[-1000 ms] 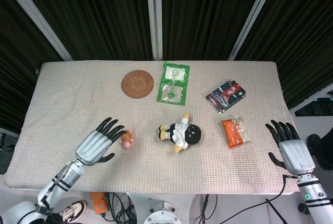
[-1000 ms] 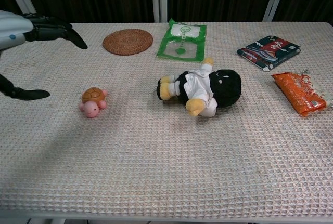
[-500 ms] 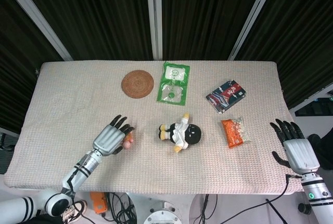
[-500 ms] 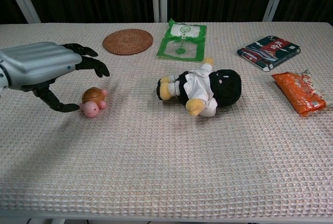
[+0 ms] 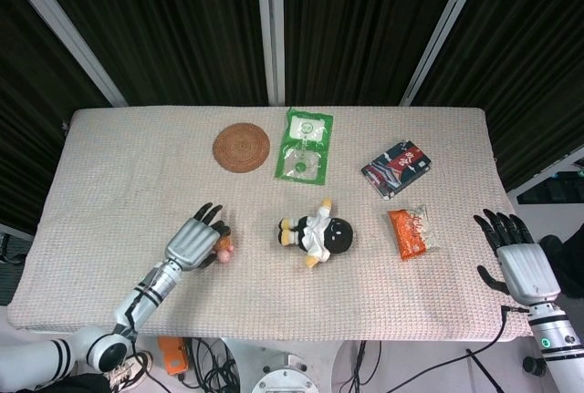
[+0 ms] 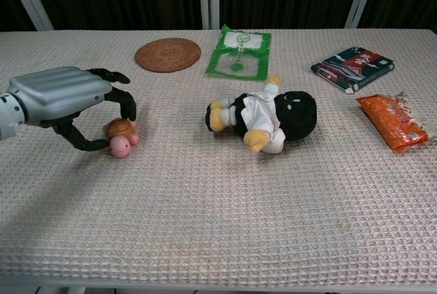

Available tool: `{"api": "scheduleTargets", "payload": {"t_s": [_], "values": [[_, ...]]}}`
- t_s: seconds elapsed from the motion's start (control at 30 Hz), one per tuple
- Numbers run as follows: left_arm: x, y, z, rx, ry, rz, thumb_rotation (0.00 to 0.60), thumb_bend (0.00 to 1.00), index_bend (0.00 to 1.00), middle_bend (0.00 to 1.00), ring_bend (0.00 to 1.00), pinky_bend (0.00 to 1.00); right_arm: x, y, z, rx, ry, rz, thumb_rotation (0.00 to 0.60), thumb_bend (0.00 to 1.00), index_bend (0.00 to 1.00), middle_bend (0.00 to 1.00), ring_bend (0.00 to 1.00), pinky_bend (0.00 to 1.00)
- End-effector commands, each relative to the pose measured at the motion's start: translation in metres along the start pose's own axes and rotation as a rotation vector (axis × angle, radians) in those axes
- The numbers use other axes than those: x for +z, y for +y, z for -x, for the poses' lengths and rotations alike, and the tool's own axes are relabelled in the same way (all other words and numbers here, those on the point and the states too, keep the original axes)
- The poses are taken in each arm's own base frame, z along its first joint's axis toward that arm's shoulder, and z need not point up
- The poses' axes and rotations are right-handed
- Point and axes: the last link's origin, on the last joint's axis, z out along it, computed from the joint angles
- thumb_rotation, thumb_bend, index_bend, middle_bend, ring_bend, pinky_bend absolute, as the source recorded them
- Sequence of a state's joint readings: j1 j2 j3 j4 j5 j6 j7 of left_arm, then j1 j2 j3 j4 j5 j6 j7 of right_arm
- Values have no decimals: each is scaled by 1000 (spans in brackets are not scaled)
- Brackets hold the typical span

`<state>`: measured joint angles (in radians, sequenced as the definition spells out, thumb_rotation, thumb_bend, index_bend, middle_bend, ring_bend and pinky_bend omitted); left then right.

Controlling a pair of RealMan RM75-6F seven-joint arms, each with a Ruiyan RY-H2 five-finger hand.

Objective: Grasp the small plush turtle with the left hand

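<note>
The small plush turtle (image 5: 223,245) (image 6: 121,135), brown-shelled with a pink head, lies on the woven tablecloth at the front left. My left hand (image 5: 193,243) (image 6: 65,96) is right at it from the left. Its fingers (image 6: 125,101) arch over the shell and its thumb reaches in low at the turtle's near side, close to or just touching it. The turtle still rests on the cloth. My right hand (image 5: 516,265) hovers beyond the table's right edge with fingers spread and nothing in it; only the head view shows it.
A black-and-white plush doll (image 5: 318,233) (image 6: 266,116) lies just right of the turtle. Further back are a round wicker coaster (image 5: 241,147) (image 6: 167,54) and a green packet (image 5: 304,144) (image 6: 239,52). A dark packet (image 5: 397,167) (image 6: 352,59) and an orange snack bag (image 5: 411,232) (image 6: 395,120) lie to the right.
My left hand has moved right and down onto the turtle, and its fingers have curled in around the shell. The right hand has drawn back slightly off the table edge.
</note>
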<state>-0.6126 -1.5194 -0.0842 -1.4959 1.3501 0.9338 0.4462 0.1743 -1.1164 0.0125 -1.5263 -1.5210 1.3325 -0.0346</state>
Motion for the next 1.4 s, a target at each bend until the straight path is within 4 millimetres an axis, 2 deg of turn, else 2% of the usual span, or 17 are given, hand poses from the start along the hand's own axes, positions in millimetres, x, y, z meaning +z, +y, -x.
{"api": "scheduleTargets", "payload": {"t_s": [0.03, 0.37, 0.5, 0.53, 0.6, 0.7, 0.77, 0.9, 1.0, 1.1, 1.23, 1.3, 1.4], "values": [[2, 0, 3, 2, 8, -2, 600, 318, 458, 467, 85, 115, 0, 0, 1, 1, -3, 1, 600, 242, 0, 0, 0, 0], [7, 2, 11, 7, 20, -4, 600, 337, 714, 711, 290, 161, 0, 1, 0, 1, 0, 3, 600, 242, 0, 0, 0, 0], [8, 1, 11, 7, 26, -7, 600, 337, 757, 751, 310, 160, 0, 2, 0, 1, 1, 4, 600, 242, 0, 0, 0, 0], [8, 1, 10, 6, 30, -8, 600, 336, 748, 746, 311, 160, 0, 2, -1, 1, 3, 4, 600, 242, 0, 0, 0, 0], [6, 1, 9, 10, 36, -4, 600, 324, 654, 685, 303, 158, 0, 2, -2, 1, 7, 4, 600, 242, 0, 0, 0, 0], [1, 1, 4, 5, 48, 5, 600, 280, 438, 487, 225, 150, 0, 2, -3, 0, 9, 4, 600, 242, 0, 0, 0, 0], [-2, 1, -1, 4, 61, 10, 600, 266, 356, 381, 168, 146, -1, 2, -2, -1, 6, 5, 600, 242, 0, 0, 0, 0], [-6, 1, -5, 7, 68, 21, 600, 262, 307, 259, 111, 146, -1, 2, 0, -1, 0, 3, 600, 242, 0, 0, 0, 0], [-6, 2, -2, 5, 49, 23, 600, 261, 294, 210, 91, 146, -1, 1, 0, -2, 2, 3, 600, 242, 0, 0, 0, 0], [-5, 4, 1, 3, 38, 28, 600, 262, 283, 191, 79, 146, 0, 1, -1, -4, 3, 4, 600, 242, 0, 0, 0, 0], [-3, 5, 3, 0, 30, 44, 600, 261, 283, 214, 78, 140, 0, 2, 0, -4, -1, 7, 600, 242, 0, 0, 0, 0], [-1, 6, 3, -1, 30, 45, 600, 262, 296, 247, 75, 139, 0, 2, 1, -3, -3, 8, 600, 242, 0, 0, 0, 0], [3, 7, 4, -9, 39, 43, 600, 274, 384, 364, 82, 139, 0, 3, 2, -1, -6, 13, 600, 242, 0, 0, 0, 0]]}}
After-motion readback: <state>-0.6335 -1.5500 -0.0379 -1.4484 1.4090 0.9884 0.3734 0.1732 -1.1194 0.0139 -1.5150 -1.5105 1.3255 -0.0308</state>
